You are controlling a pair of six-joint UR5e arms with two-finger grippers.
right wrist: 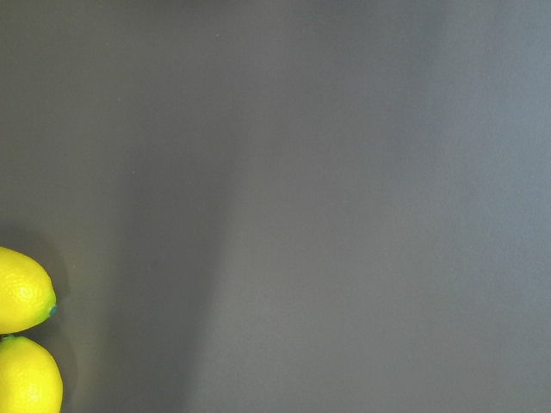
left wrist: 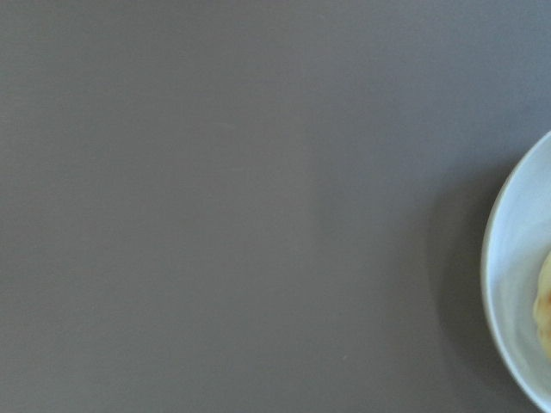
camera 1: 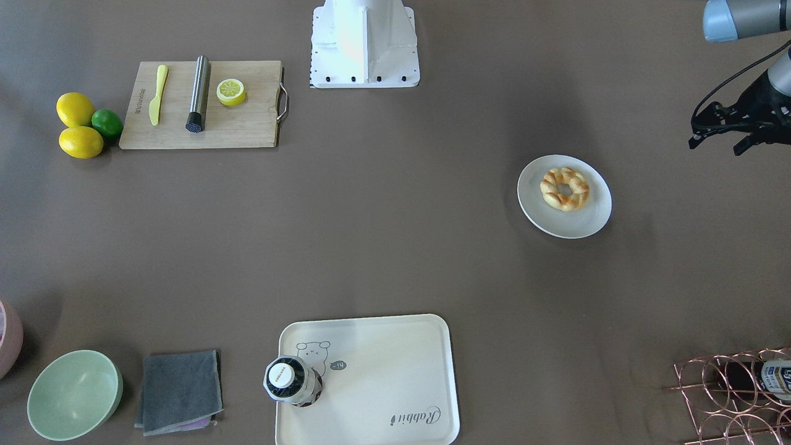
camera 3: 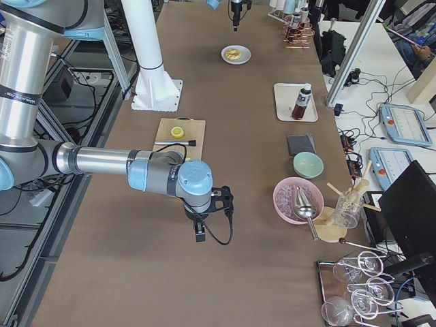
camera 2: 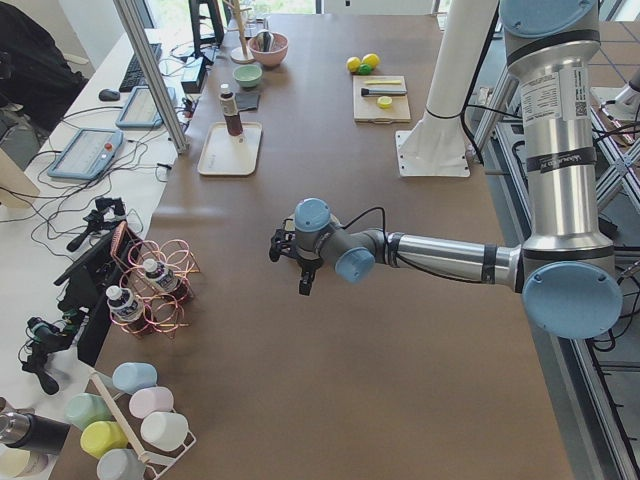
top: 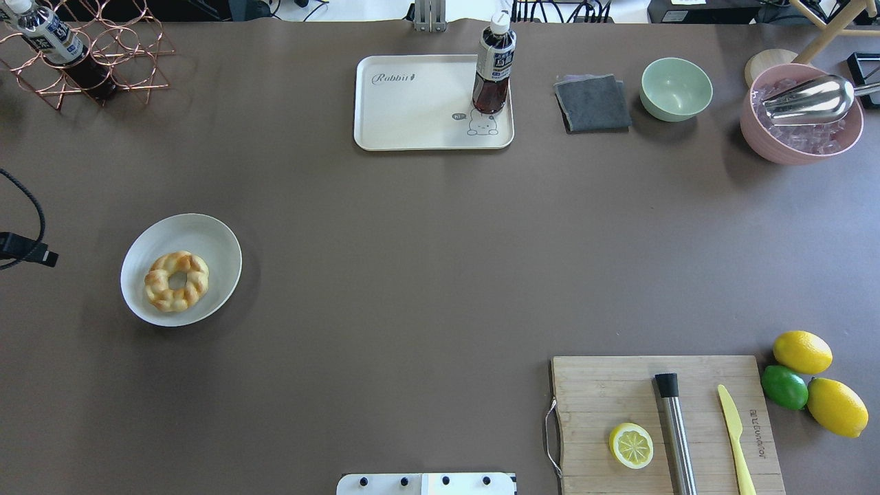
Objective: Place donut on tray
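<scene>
- Broad bare brown worktop [camera 1: 383,235] separates the round plate [camera 1: 587,222] from the tray [camera 1: 395,364]; a bottle [camera 1: 292,380] stands on one tray corner.
- The donut [camera 1: 564,188], golden with browned twisted ridges, lies on the plate, well apart from the tray.
- Left pincer [camera 2: 304,284] hovers near the plate, right pincer [camera 3: 200,233] near the lemons [right wrist: 21,292]; both are spread wide.

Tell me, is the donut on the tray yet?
Not yet. Nothing is done: the donut lies on the plate, and the tray holds only a bottle. In hand: the left gripper hangs beside the plate, apart from the donut. Left to do: grab the donut, carry it across and set it on a bare part of the tray.
</scene>
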